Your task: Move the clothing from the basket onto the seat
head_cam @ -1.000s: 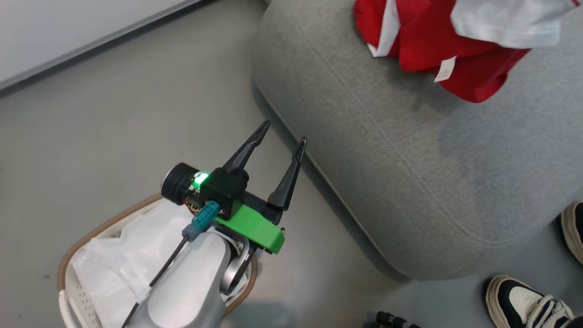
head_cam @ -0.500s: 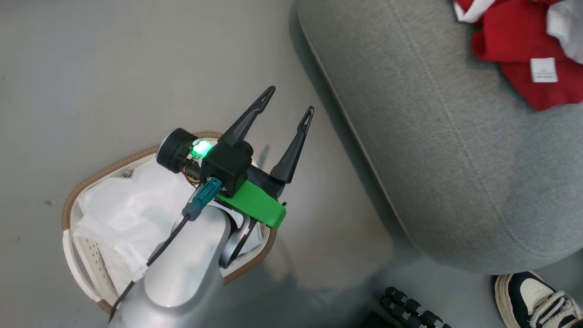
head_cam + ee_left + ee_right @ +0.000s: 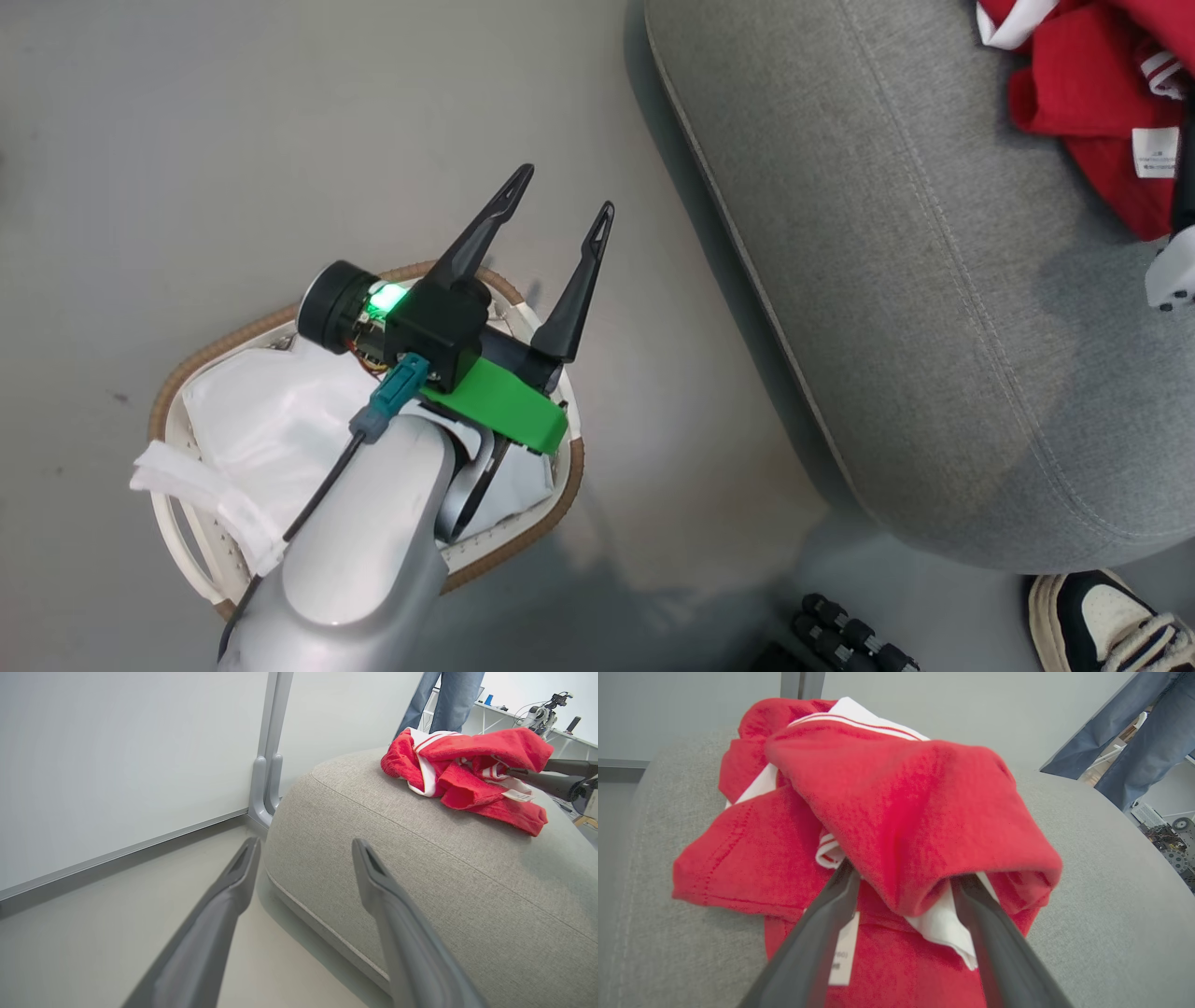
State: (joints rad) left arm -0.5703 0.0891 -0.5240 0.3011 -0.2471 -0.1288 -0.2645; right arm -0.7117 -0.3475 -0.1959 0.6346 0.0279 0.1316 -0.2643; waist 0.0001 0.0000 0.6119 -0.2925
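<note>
Right pincer (image 3: 906, 882) is spread, tips buried under a fold of the soft bright red fabric clothing with white panels and striped trim (image 3: 896, 812); cloth is draped over the fingers, not pinched between them.

Clothing sits in a crumpled heap on top of the large grey woven upholstered seat cushion (image 3: 915, 280), towards its far end; small white label (image 3: 843, 947) hangs at the near edge, beside the left finger.

Handling, my read: light, limp, zero stiffness; will sag and trail from any single hold; knit looks grippy, low slip risk; nothing fragile. Best hold is a bunched fold or the thick hem ridge, pinched deep so several layers are caught; avoid the label and the thin striped trim, too little material there. One risk: a loose fold snagging on a finger as the arm backs out and dragging the heap off the cushion.

Left pincer (image 3: 558, 191) is spread, holding nothing, above the small oval white slatted basket with brown woven rim (image 3: 215, 341) on the grey floor (image 3: 233, 140), well apart from the clothing; white liner (image 3: 271, 420) shows, no red visible, though the forearm hides part of the inside.

Person's shoe (image 3: 1102, 625) is near the cushion corner.
</note>
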